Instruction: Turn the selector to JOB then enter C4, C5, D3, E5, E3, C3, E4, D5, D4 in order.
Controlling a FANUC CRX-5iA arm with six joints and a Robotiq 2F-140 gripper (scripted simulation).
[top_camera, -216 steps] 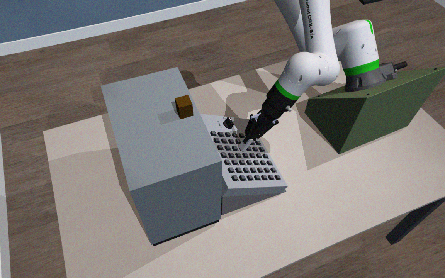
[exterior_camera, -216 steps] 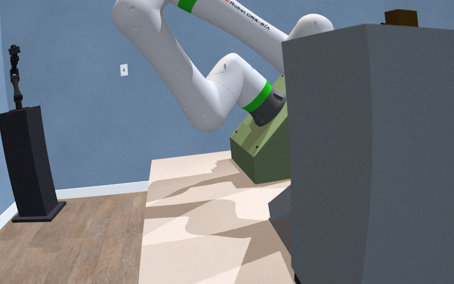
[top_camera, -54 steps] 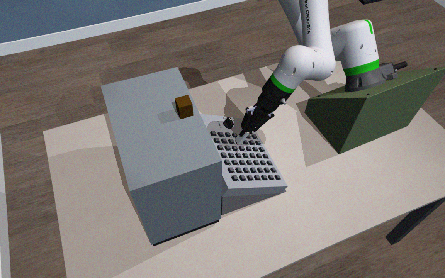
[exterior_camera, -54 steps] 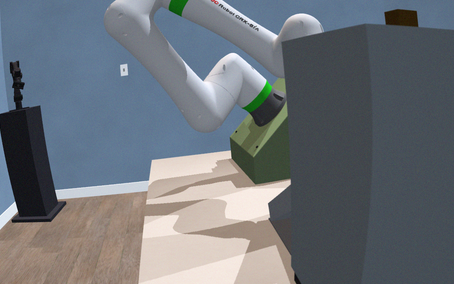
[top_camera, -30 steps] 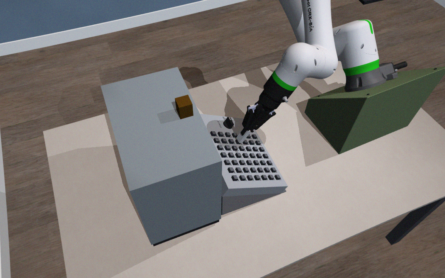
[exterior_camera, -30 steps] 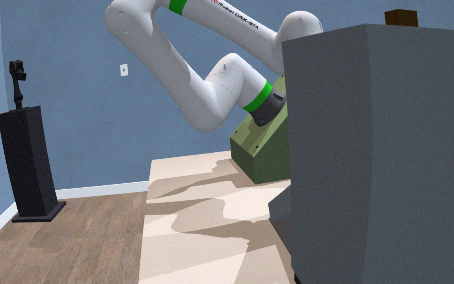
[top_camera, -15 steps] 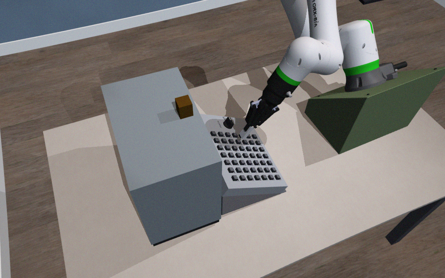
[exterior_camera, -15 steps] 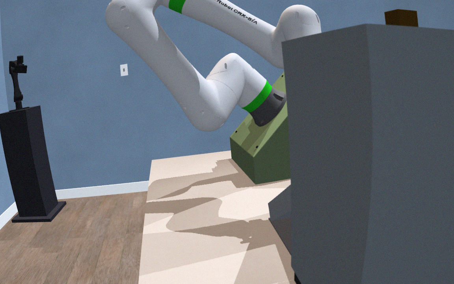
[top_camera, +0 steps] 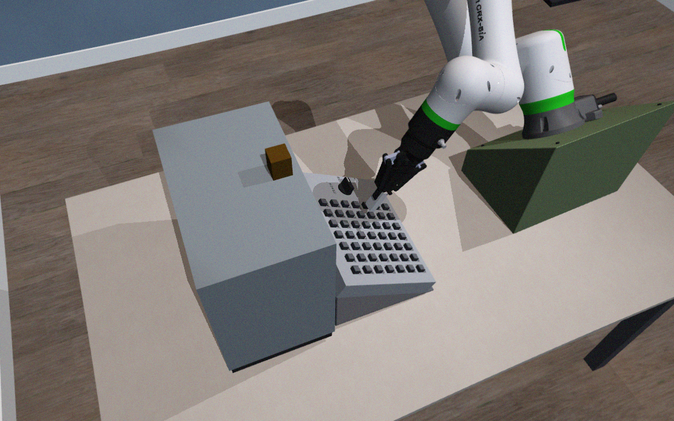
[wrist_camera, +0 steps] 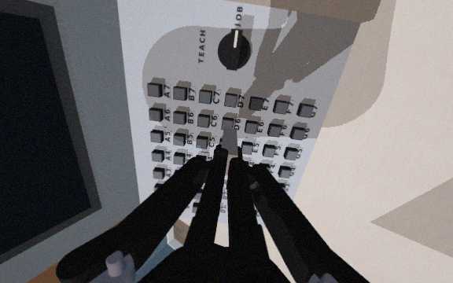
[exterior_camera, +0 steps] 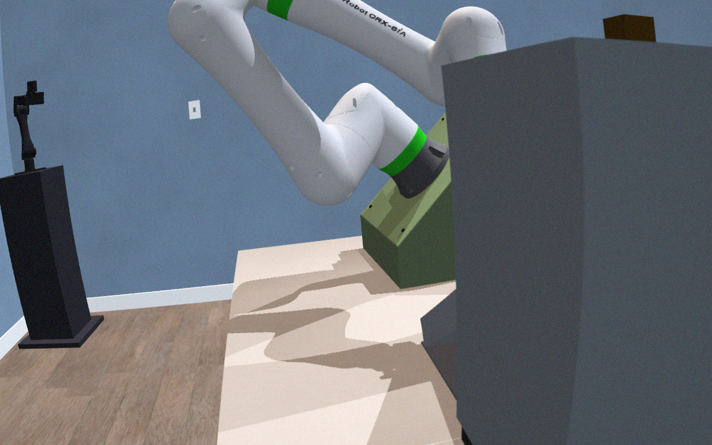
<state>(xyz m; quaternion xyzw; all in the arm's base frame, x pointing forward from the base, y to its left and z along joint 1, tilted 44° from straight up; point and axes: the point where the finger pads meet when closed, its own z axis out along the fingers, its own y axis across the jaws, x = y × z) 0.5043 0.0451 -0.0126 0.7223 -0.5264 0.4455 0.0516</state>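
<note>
The keypad panel [top_camera: 381,280] [wrist_camera: 132,51] slopes beside the grey housing. Its black selector [top_camera: 346,186] [wrist_camera: 230,56] has its white line pointing at JOB. No visible key is lit. My gripper [top_camera: 371,207] [wrist_camera: 228,137] is shut on a light grey stick, its tips low over the D column, just below key D6 [wrist_camera: 227,123] in the wrist view. Key C5 [wrist_camera: 202,141] shows left of the tips and key E5 [wrist_camera: 247,147] right of them. The fingers hide D5, D4 and D3 and cover most of the C4, E4, C3 and E3 area. Whether the tips touch a key cannot be told.
The tall grey housing [top_camera: 245,209] [exterior_camera: 651,221] stands against the keypad's left side, its dark screen [wrist_camera: 26,110] facing the keys. An orange-brown block [top_camera: 279,163] [exterior_camera: 630,28] sits on top. The green base [top_camera: 591,167] [exterior_camera: 419,265] carries the arm. A black pedestal [exterior_camera: 43,259] stands off the table.
</note>
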